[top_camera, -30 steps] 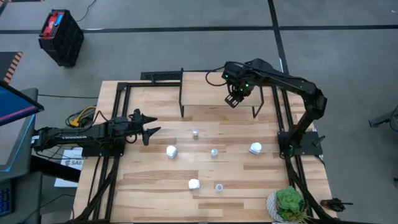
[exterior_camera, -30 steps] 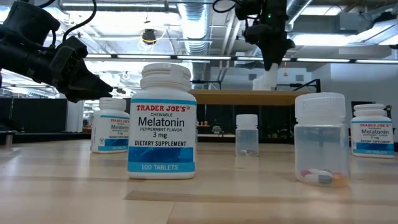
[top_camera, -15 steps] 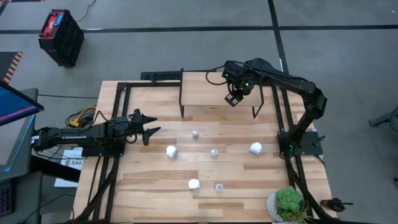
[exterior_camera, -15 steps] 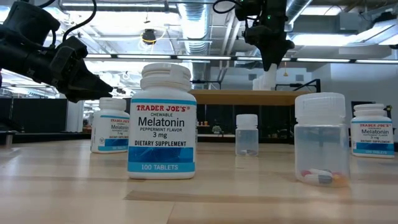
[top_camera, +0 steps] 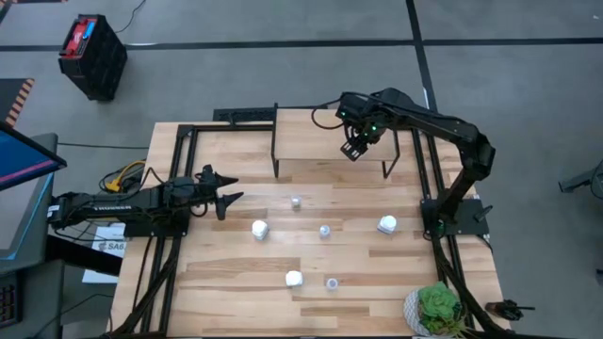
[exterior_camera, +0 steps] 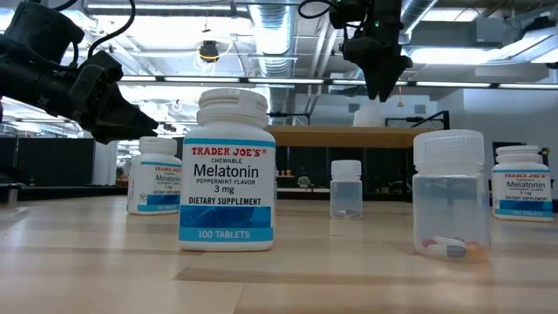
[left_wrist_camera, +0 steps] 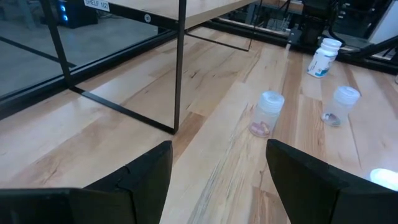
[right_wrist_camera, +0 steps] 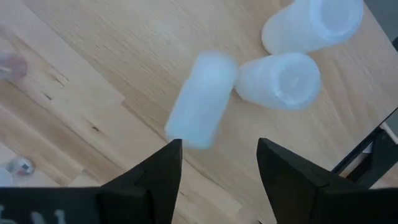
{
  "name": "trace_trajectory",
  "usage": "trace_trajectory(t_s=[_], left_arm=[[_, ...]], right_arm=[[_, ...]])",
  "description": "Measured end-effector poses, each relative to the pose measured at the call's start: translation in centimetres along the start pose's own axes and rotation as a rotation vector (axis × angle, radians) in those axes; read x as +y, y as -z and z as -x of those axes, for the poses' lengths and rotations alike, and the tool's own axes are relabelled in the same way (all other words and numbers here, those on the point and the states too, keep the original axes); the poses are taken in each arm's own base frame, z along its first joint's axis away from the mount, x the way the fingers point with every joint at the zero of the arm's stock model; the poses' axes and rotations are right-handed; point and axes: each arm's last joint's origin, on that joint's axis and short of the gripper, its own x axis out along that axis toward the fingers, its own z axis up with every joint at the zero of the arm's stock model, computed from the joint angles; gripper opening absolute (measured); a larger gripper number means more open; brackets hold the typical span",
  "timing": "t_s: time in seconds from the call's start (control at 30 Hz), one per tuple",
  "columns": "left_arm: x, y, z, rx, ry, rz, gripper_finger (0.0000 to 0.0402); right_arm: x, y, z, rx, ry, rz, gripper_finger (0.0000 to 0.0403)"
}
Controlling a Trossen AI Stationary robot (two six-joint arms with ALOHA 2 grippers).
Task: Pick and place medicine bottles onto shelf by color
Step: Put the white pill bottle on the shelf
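Observation:
My right gripper (right_wrist_camera: 217, 180) hangs open over the right part of the light-wood shelf (top_camera: 311, 141), fingers pointing down. Below it on the shelf a pale translucent medicine bottle (right_wrist_camera: 200, 99) shows blurred and lengthwise, apart from the fingers, beside two more bottles (right_wrist_camera: 283, 78) that stand upright. Several other bottles stand on the table, both white ones (top_camera: 259, 229) and small clear ones (top_camera: 324, 230). My left gripper (top_camera: 229, 200) waits open above the table's left side, pointing toward the bottles.
A green potted plant (top_camera: 436, 307) stands at the near right corner. The shelf's thin black legs (left_wrist_camera: 180, 62) stand in front of my left gripper. Large white labelled bottles (exterior_camera: 227, 170) stand close to the low camera.
My right gripper has opened over the shelf without moving away, and the translucent bottle it carried now lies free on the shelf board below its fingers.

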Motion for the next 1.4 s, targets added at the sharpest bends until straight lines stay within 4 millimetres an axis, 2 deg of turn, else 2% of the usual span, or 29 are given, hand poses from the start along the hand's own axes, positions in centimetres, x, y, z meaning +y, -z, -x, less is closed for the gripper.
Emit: trace_trajectory(t_s=[0.3,0.53,0.73,0.93,1.2,1.4], left_arm=[[0.0,0.0,0.0,0.0,0.0,0.001,0.0247],[0.0,0.0,0.0,0.0,0.001,0.001,0.0247],[0.0,0.0,0.0,0.0,0.0,0.001,0.0247],[0.0,0.0,0.0,0.0,0.002,0.015,0.0247],[0.0,0.0,0.0,0.0,0.002,0.016,0.0247],[0.0,0.0,0.0,0.0,0.003,0.016,0.0247]], right_arm=[[0.2,0.1,0.0,0.004,-0.001,-0.024,0.0224],[2.0,0.6,0.4,-0.006,-0.042,0.01,0.0221],[3.5,-0.1,0.8,-0.157,-0.009,-0.051,0.0219],[3.7,-0.7,0.9,-0.246,0.013,-0.126,0.0211],[4.8,-2.4,-2.9,-0.169,0.066,-0.116,0.0193],[4.6,-2.6,-3.1,-0.192,0.117,-0.156,0.0176]])
